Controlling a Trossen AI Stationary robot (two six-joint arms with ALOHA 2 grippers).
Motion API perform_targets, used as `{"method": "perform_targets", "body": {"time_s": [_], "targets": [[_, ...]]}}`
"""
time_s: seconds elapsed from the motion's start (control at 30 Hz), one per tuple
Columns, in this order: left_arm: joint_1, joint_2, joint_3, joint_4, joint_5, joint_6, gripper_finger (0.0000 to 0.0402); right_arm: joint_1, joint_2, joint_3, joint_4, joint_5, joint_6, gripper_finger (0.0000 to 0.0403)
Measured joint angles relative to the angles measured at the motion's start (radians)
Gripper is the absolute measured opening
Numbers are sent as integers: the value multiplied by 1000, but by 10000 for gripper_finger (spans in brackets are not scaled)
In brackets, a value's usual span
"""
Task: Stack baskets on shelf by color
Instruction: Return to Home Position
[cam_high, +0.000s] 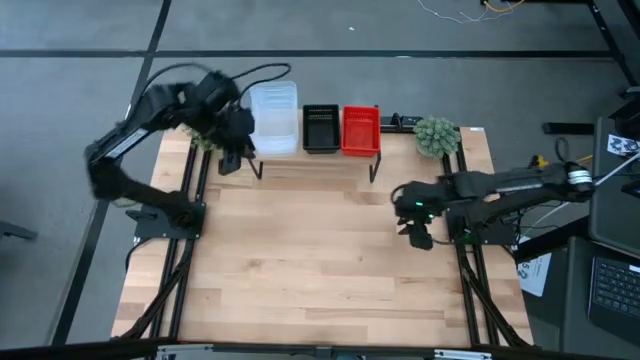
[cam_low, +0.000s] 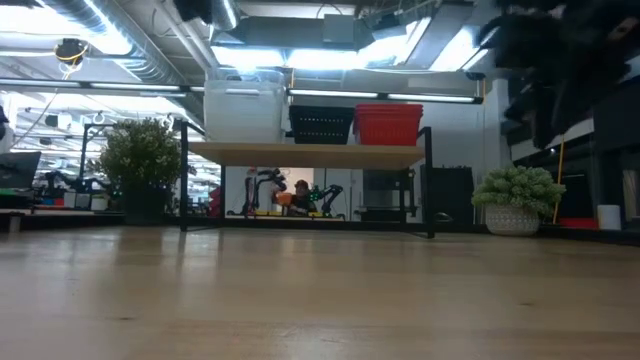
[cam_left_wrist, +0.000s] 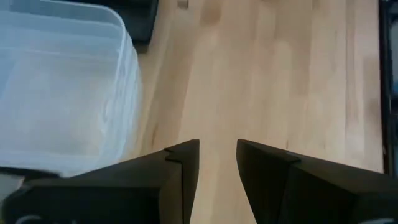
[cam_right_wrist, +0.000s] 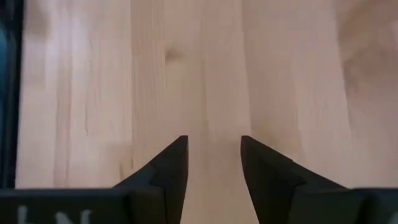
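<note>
On the shelf at the table's far edge three stacks of baskets stand side by side: clear, black and red. They rest by their bottoms on the plank. My left gripper hovers open just left of and nearer than the clear stack. In its wrist view, my left gripper has nothing between its fingers and the clear basket lies off to one side. My right gripper hangs open over bare tabletop at the right, and its wrist view shows my right gripper holding nothing.
A green potted plant stands right of the shelf, and another to its left, mostly under my left arm in the high view. The broad wooden tabletop spreads out in front of the shelf. Black frame rails run along both table sides.
</note>
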Motion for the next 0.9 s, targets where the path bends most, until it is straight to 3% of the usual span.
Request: {"method": "perform_targets", "body": {"time_s": [0.2, 0.37, 0.5, 0.67, 0.9], "targets": [[-117, -331, -485, 430, 49, -178, 98, 102, -285, -226, 243, 164, 211, 145], [-260, -553, -905, 885, 13, -271, 98, 171, -414, -390, 501, 346, 166, 145], [-335, -680, -1174, 1185, -36, -296, 98, 202, -465, -499, 722, 353, 85, 145], [-376, -772, -1348, 1342, -74, -337, 98, 212, -499, -581, 893, 313, 25, 145], [-377, -821, -1385, 1349, -76, -345, 98, 212, -509, -587, 908, 313, 16, 145]]}}
